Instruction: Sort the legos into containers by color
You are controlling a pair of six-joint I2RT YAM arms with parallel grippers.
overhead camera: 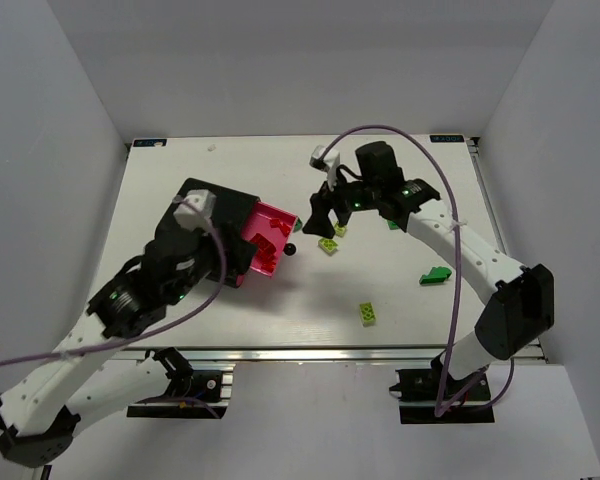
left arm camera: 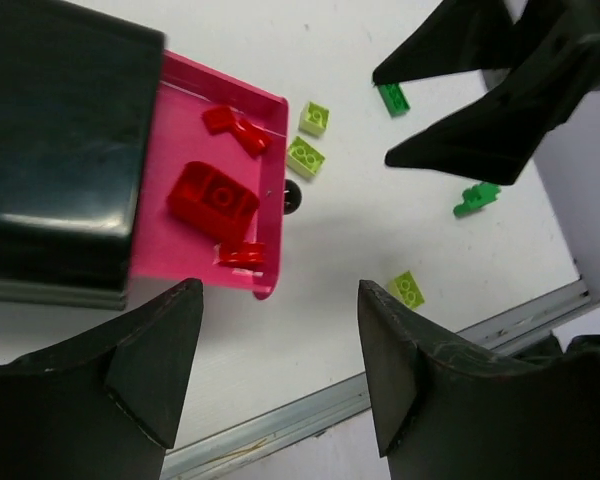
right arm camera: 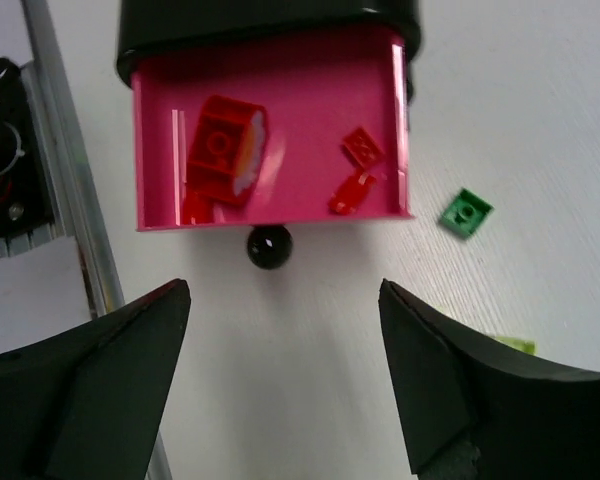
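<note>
With left pincer (left arm camera: 280, 300) and right pincer (right arm camera: 285, 292) both released, the lime lego (left arm camera: 305, 157) right of the pink drawer (left arm camera: 185, 130) looks light, stiff and slick, best nipped across its flat sides.

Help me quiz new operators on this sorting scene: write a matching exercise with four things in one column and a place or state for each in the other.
Things
1. red legos
2. black knob
3. lime lego nearest the arm bases
4. left tool

Places or states
a. open, holding nothing
b. inside the pulled-out pink drawer
c. lying by itself on the table
d. on the front of the pink drawer

Pairs: 1-b, 2-d, 3-c, 4-a
</note>
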